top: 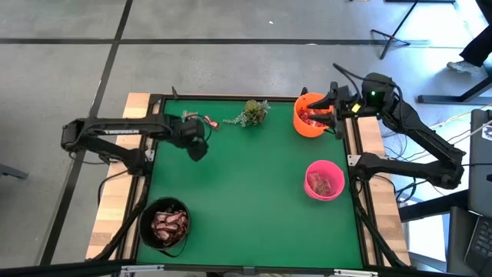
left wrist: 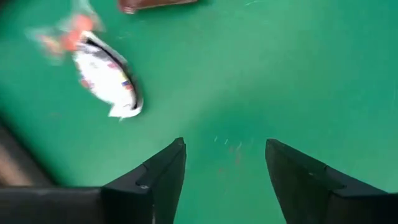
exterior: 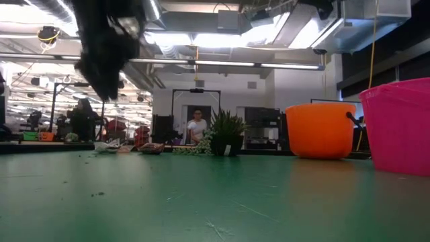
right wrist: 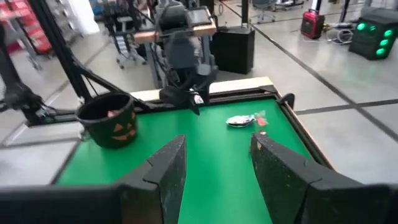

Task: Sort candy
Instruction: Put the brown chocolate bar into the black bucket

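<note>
Left gripper (top: 197, 148): over the green mat (top: 254, 192) near its far left part, fingers spread apart with only bare mat between them in the left wrist view; nothing held.

Right gripper (top: 332, 108): at the far right corner, well above the orange bowl (top: 310, 115); fingers parted, nothing visible between them in the right wrist view.

Loose candy, far left of mat:
- White-wrapped sweet (left wrist: 106, 78) with small coloured print, oblong, long axis running diagonally across the left wrist view; a blurred red-orange twisted end beside it. Lies on the mat just ahead of the left gripper, apart from the fingers (left wrist: 163, 177).
- Dark brown-red bar (left wrist: 155, 4), only partly in view, farther from the gripper than the white sweet.
- In the high view these read as a small cluster (top: 201, 119) between the left gripper and the green plant sprig (top: 252, 112).

Containers:
- Orange bowl, far right corner: red candy inside.
- Pink bowl (top: 324, 180), right side, nearer than the orange one: brownish-red sweets inside.
- Black bucket (top: 164, 223) with a jack-o'-lantern face, near left corner: pale and pinkish wrapped candy inside.

Background, low view: a person (exterior: 197, 126) standing in the room beyond the table.
</note>
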Motion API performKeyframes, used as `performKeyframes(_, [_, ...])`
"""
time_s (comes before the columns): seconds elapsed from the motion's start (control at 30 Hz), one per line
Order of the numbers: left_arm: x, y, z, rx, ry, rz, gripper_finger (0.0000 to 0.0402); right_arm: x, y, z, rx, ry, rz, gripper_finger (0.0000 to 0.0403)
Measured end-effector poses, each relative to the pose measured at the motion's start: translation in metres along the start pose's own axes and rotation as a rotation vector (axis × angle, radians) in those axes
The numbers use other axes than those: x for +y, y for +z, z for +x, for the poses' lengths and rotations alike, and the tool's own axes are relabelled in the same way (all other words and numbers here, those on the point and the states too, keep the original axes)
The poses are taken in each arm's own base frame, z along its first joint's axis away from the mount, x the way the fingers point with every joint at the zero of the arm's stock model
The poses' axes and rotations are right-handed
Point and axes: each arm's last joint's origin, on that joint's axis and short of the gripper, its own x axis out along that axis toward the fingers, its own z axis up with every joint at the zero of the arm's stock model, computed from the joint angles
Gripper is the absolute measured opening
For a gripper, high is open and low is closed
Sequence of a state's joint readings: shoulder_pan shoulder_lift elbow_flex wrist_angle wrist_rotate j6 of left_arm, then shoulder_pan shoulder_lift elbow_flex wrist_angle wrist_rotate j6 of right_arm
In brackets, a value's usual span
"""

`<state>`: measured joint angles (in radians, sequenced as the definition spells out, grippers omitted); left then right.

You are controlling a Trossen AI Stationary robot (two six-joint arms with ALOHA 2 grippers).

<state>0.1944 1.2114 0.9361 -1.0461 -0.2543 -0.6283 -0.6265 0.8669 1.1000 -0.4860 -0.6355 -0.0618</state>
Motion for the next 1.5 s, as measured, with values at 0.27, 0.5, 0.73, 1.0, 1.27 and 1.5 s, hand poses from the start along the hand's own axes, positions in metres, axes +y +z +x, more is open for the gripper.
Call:
performKeyframes(0.27, [0.048,0.008,0.055,0.024,-0.026,-0.203,0.0252,0.013,-0.001,0.009,0.031,-0.045,-0.081,0.0177])
performKeyframes(0.5, [0.071,0.015,0.067,-0.006,0.081,-0.308,0.0268,0.015,-0.001,0.011,0.035,-0.033,-0.102,0.0177])
performKeyframes(0.73, [0.075,0.028,0.094,0.006,0.106,-0.365,0.0269,0.012,-0.003,0.017,0.054,-0.031,-0.091,0.0177])
performKeyframes(1.0, [0.077,0.026,0.128,0.143,0.159,-0.379,0.0259,0.009,-0.007,0.024,0.098,-0.027,-0.068,0.0177])
performKeyframes(1.27, [0.076,0.027,0.131,0.151,0.155,-0.327,0.0194,0.008,-0.008,0.025,0.105,-0.026,-0.065,0.0177])
performKeyframes(1.5, [0.076,0.026,0.13,0.153,0.159,-0.296,0.0064,0.008,-0.008,0.025,0.105,-0.026,-0.063,0.0177])
